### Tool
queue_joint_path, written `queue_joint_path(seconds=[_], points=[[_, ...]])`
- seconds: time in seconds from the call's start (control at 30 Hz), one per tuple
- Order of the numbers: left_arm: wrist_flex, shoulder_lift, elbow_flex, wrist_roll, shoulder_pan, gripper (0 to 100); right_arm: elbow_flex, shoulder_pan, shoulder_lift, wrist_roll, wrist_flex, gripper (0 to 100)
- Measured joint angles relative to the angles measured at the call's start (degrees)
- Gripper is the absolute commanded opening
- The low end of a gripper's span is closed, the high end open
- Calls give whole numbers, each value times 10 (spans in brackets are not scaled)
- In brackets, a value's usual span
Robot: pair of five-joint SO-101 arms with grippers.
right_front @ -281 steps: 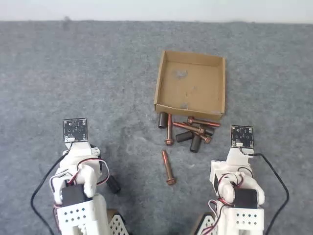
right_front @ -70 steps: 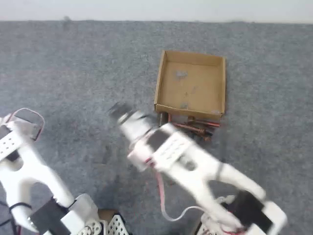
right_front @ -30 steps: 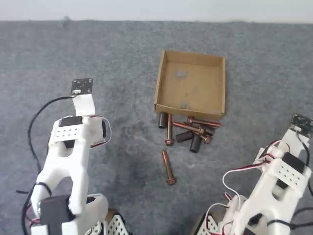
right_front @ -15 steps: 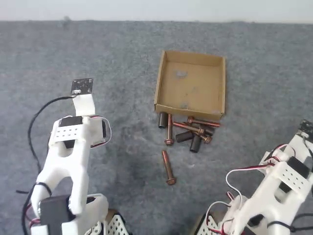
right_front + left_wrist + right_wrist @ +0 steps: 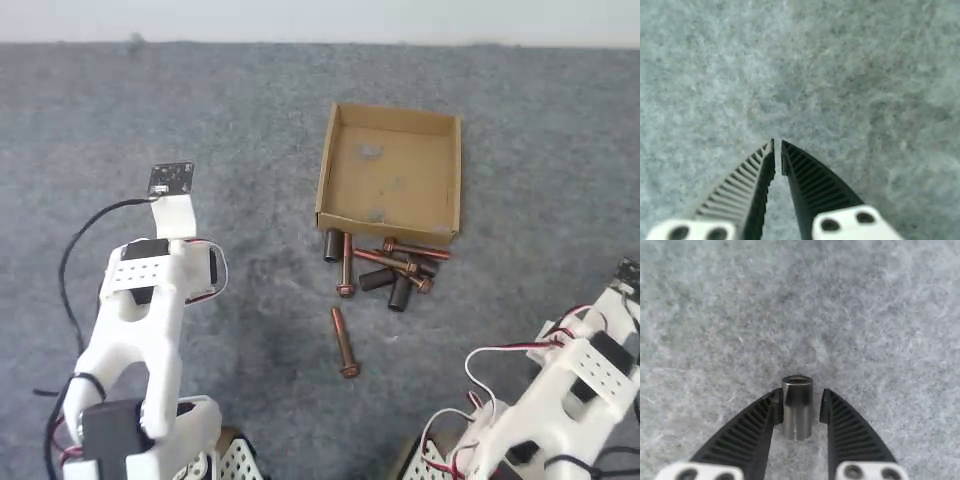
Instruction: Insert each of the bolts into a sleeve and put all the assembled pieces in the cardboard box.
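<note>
Grey carpeted tabletop (image 5: 200, 100), far side: an open brown cardboard box (image 5: 400, 185).

Left gripper (image 5: 777, 143): jaws clenched on nothing, over bare carpet. Right gripper (image 5: 800, 392): jaws part open around one piece, named below.

A heap of copper-coloured bolts and dark sleeves (image 5: 385, 265) lies against the box's near wall. A single copper-coloured bolt (image 5: 343, 342) lies apart between the arms, long axis running from box to robot, head toward the robot. The idle left arm appears nearer to it.

Between the right jaws is a short grey metal sleeve (image 5: 797, 410), bore end facing away from the wrist.
</note>
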Motion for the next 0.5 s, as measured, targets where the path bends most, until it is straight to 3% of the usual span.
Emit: queue_joint_path(seconds=[0.5], points=[[3,0,0,0,0,20,23,7,50,39,-21,113]])
